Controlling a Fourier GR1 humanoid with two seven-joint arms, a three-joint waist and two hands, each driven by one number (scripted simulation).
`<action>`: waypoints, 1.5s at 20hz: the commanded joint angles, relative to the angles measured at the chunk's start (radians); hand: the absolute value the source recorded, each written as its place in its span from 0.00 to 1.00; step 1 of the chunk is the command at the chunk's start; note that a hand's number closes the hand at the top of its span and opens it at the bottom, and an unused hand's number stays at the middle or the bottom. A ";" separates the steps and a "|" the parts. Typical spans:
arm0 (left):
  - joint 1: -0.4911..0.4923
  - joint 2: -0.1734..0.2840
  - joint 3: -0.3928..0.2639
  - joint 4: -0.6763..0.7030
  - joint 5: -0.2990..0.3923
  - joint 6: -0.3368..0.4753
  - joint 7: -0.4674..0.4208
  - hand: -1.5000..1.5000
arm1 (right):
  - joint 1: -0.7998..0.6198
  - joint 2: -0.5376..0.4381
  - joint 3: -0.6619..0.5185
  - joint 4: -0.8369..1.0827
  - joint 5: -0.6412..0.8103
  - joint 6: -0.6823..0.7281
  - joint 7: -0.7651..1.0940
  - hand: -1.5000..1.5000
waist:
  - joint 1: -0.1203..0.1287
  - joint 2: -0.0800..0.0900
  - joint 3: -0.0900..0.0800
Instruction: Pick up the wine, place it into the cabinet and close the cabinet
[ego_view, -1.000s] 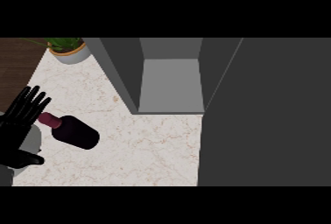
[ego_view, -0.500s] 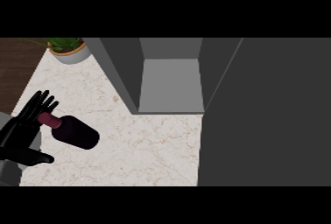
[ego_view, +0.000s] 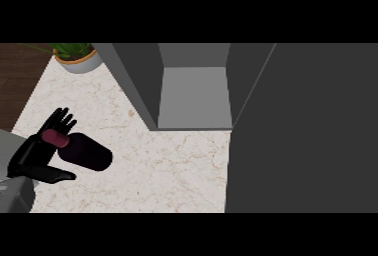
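The wine bottle (ego_view: 87, 152), dark maroon with a red cap, stands upright on the marble counter (ego_view: 170, 170) at the left. My left hand (ego_view: 35, 153) sits at the bottle's neck. Its fingers (ego_view: 60, 120) stand straight behind the cap and its thumb (ego_view: 53, 175) reaches out on the near side of the bottle's body, so the hand is open. The grey cabinet (ego_view: 193, 95) stands open at the top middle, and its dark door (ego_view: 303, 125) is swung out across the right side. My right hand does not show.
A potted plant (ego_view: 77, 55) stands at the counter's far left corner. Dark wooden floor (ego_view: 18, 80) lies past the counter's left edge. The open door covers the counter's right part.
My left hand has slid to the right, from beside the bottle to its neck, with the thumb now on the near side of the body. The bottle has hardly moved.
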 joint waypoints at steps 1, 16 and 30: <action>-0.002 0.020 -0.013 0.064 -0.021 -0.052 -0.081 0.00 | 0.091 -0.002 -0.022 -0.008 -0.036 0.049 -0.066 0.00 | 0.001 -0.001 0.000; -0.117 0.007 -0.061 0.349 -0.113 -0.010 -0.301 0.00 | 0.018 0.021 0.040 0.002 0.039 0.014 -0.035 0.00 | -0.011 0.005 -0.002; -0.141 -0.030 -0.041 0.431 -0.065 -0.083 -0.297 0.00 | -0.020 -0.003 -0.016 0.030 0.000 0.013 -0.006 0.00 | -0.012 0.007 -0.003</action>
